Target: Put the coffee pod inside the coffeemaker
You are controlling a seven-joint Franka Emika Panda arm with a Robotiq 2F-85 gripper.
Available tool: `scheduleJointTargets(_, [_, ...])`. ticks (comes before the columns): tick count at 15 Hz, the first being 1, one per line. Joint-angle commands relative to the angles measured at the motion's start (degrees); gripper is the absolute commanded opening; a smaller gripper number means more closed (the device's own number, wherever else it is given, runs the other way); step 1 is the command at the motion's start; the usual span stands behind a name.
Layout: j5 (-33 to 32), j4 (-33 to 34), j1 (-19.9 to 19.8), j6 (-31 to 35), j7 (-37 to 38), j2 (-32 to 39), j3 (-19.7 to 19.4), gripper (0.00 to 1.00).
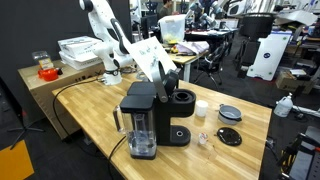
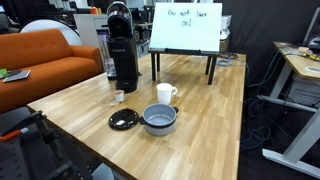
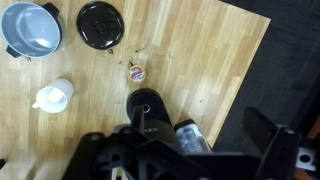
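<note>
Nothing done yet: coffee pod [image 3: 137, 72] lies on the table [image 3: 205, 50] just beside the coffeemaker [image 3: 145, 105], gripper [image 3: 180, 150] hovers above, jaws spread and empty, so grasp, lift and insert all remain.

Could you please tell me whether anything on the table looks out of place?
Nothing looks damaged. The coffee pod lies loose on the table, near the coffeemaker, and the black disc sits beside the grey pot.
</note>
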Motion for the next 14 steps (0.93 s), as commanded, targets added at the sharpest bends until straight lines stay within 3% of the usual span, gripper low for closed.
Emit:
scheduleJointTargets(1, [-0.1,0.1,0.1,-0.1,0.1,0.0,-0.1,1.00])
scheduleJointTargets(8, [-0.1,-0.5,0.0,0.0,-0.9,-0.5,-0.6,1.00])
scheduleJointTargets(14, [5.6,-5.0,0.3,2.5,-10.9,1.0,-5.1,1.00])
